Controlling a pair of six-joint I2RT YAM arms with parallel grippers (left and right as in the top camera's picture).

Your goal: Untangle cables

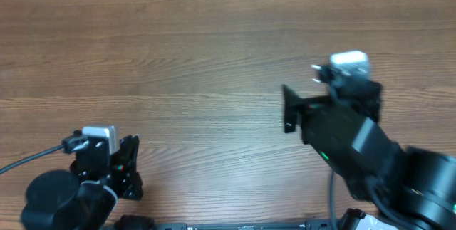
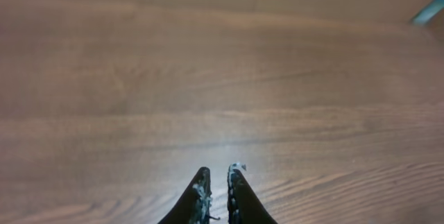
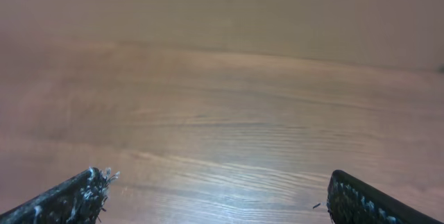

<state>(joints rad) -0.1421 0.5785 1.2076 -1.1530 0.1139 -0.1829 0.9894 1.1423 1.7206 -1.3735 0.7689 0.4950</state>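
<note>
— Where are the cables?

— None of the three views shows them, so I cannot tell where they lie or how they look, whether coiled or loose. The only cords in sight are the thick black lead running from the left arm toward the left edge of the overhead view and another running down from the right arm, and both belong to the robot.

— What about the left gripper?

— The left gripper sits at the lower left of the overhead view, over the wooden table. Its two dark fingers stand almost together, with only a thin slit between the tips and nothing in it. The tips carry whitish flecks.

— And the right one?

— The right gripper is spread wide: one finger shows at the lower left of its wrist view and the other at the lower right, with bare wood grain between them. It grips nothing. In the overhead view it lies right of centre, pointing mainly toward the back of the table. It seems to hang well above the wood, though the view is too soft to be sure.

— Anything else?

— A pale teal strip crosses the top right corner of the left wrist view. It is too blurred to name.
</note>
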